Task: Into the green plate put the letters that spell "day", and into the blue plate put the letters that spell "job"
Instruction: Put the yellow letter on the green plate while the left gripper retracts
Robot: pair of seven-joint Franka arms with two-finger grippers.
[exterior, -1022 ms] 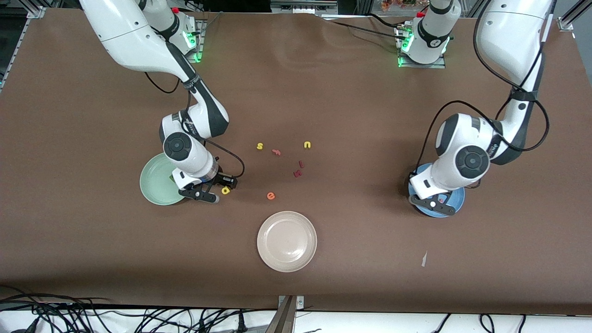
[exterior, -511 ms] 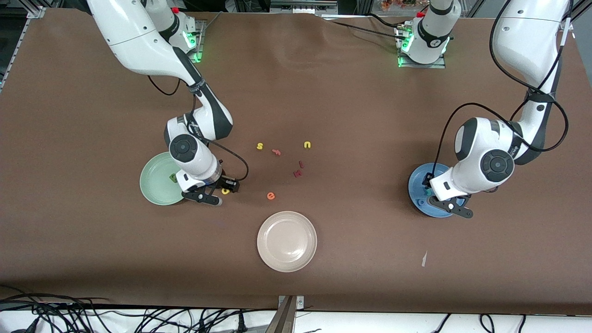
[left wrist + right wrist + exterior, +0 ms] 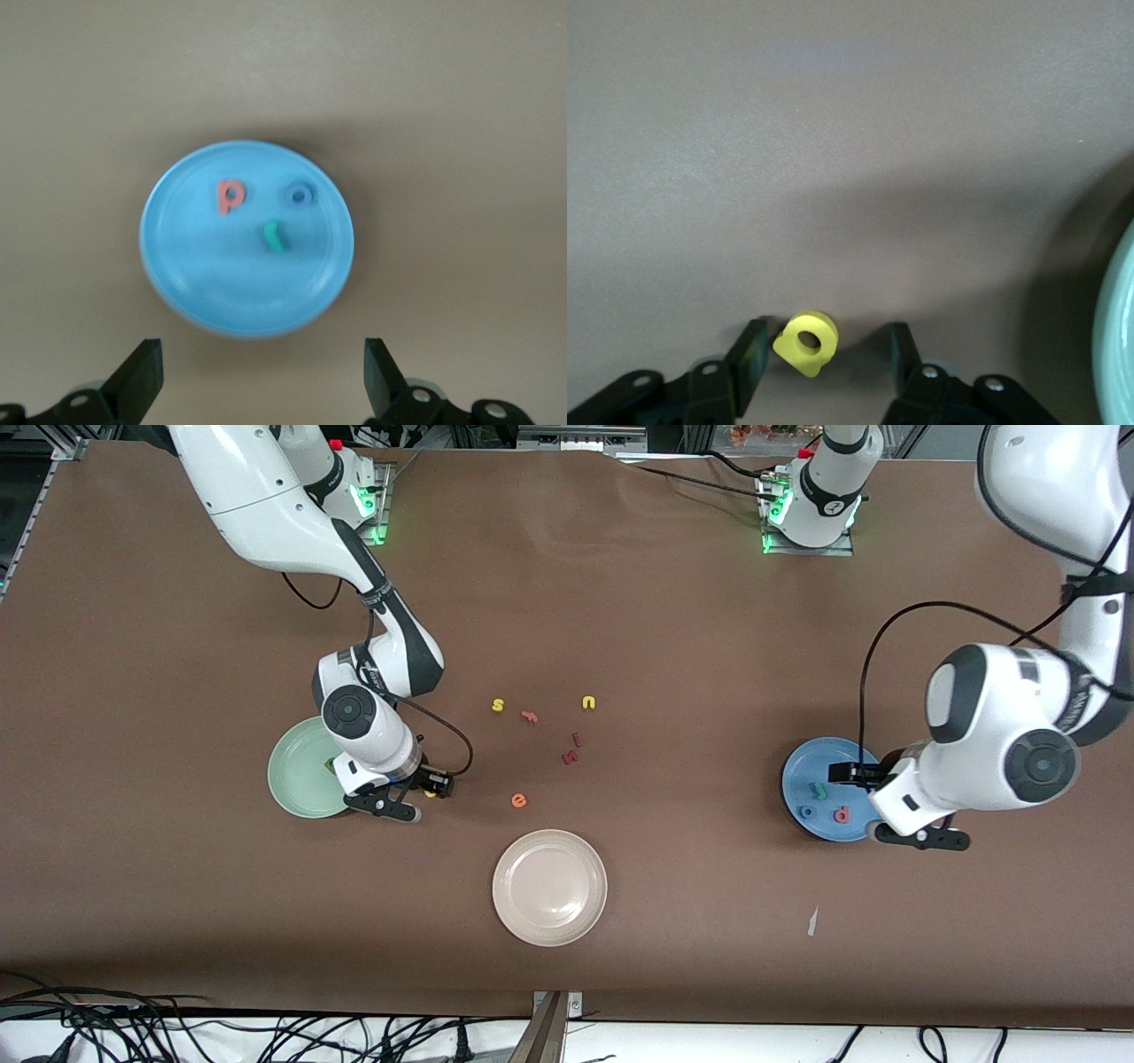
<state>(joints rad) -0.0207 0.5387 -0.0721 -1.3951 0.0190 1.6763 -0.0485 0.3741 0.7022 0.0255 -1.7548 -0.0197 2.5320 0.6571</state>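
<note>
The blue plate (image 3: 815, 766) (image 3: 213, 274) holds a teal hook letter (image 3: 819, 790) (image 3: 275, 237), a blue ring (image 3: 805, 811) (image 3: 300, 194) and a salmon-red letter (image 3: 842, 813) (image 3: 229, 197). My left gripper (image 3: 920, 838) (image 3: 263, 363) hangs open and empty over the table beside that plate, toward the left arm's end. The green plate (image 3: 297, 788) (image 3: 1121, 336) holds an olive-green letter (image 3: 330, 764). Beside it my right gripper (image 3: 409, 804) (image 3: 826, 345) is low and open around the yellow bowl-and-stem letter (image 3: 431, 791) (image 3: 806, 341). The letter touches one finger, with a gap to the other.
A beige plate (image 3: 549, 886) lies nearer the front camera, mid-table. Loose letters lie mid-table: a yellow "s" (image 3: 498, 705), a reddish "f" (image 3: 530, 716), a yellow "u" (image 3: 588, 702), dark red letters (image 3: 573, 748) and an orange "e" (image 3: 519, 801). A white scrap (image 3: 812, 921) lies near the front edge.
My left gripper opened over the blue plate, left the salmon-red letter there and drew off toward the left arm's end. My right gripper shifted over the yellow letter and narrowed its jaws.
</note>
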